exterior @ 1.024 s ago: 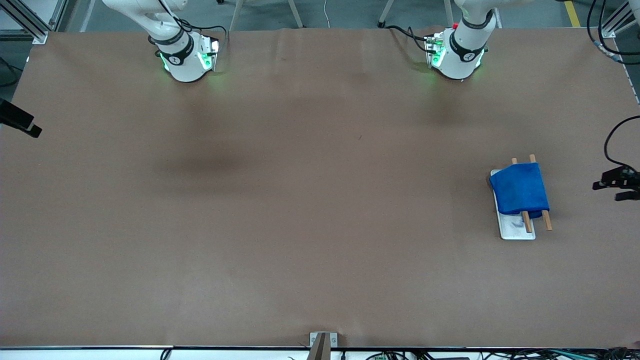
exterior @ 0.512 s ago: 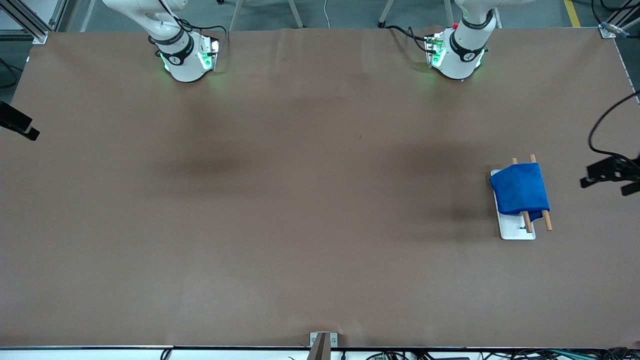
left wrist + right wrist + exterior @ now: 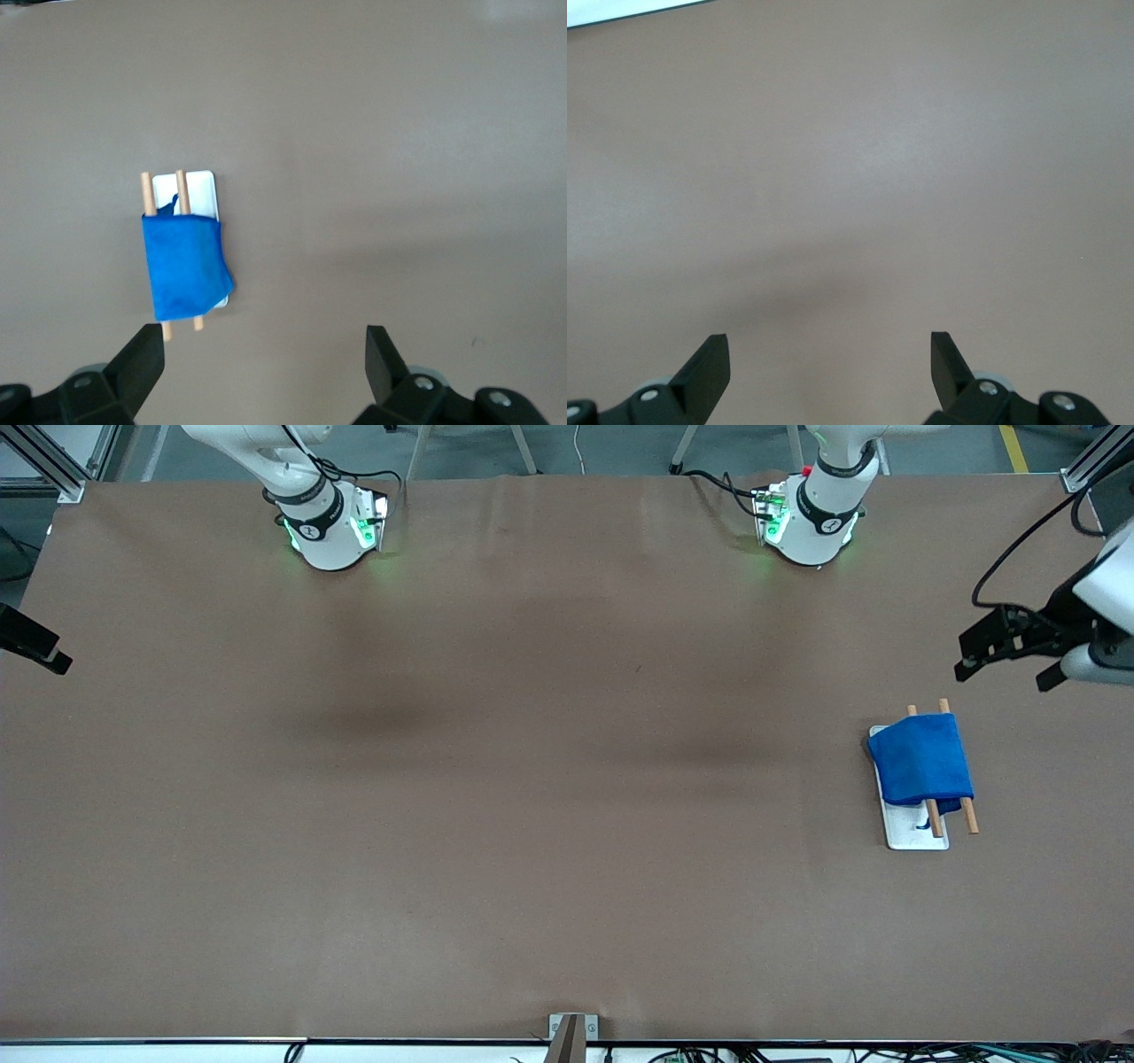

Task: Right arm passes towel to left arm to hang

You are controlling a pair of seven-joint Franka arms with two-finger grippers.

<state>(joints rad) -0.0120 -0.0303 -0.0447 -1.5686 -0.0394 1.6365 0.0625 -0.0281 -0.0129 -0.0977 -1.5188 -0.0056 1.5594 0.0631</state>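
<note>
The bright blue towel (image 3: 921,762) hangs folded over two wooden rods (image 3: 970,815) on a white tray (image 3: 912,834) near the left arm's end of the table. It also shows in the left wrist view (image 3: 184,270), with the tray (image 3: 199,184) under it. My left gripper (image 3: 1002,677) is open and empty, up in the air over bare table beside the tray; its own view (image 3: 261,347) shows the jaws wide apart. My right gripper (image 3: 829,351) is open and empty over bare table; only a black part of it (image 3: 40,651) shows in the front view.
The brown table cover (image 3: 532,779) spreads wide between the arms' bases (image 3: 330,536) and the front edge. A small metal bracket (image 3: 572,1029) sits at the middle of that edge. Cables run along the table's edge at the left arm's end.
My left gripper has swung from the table's edge level with the tray to a spot farther in over the table, toward the arms' bases. The towel, the tray and the right gripper have stayed put.
</note>
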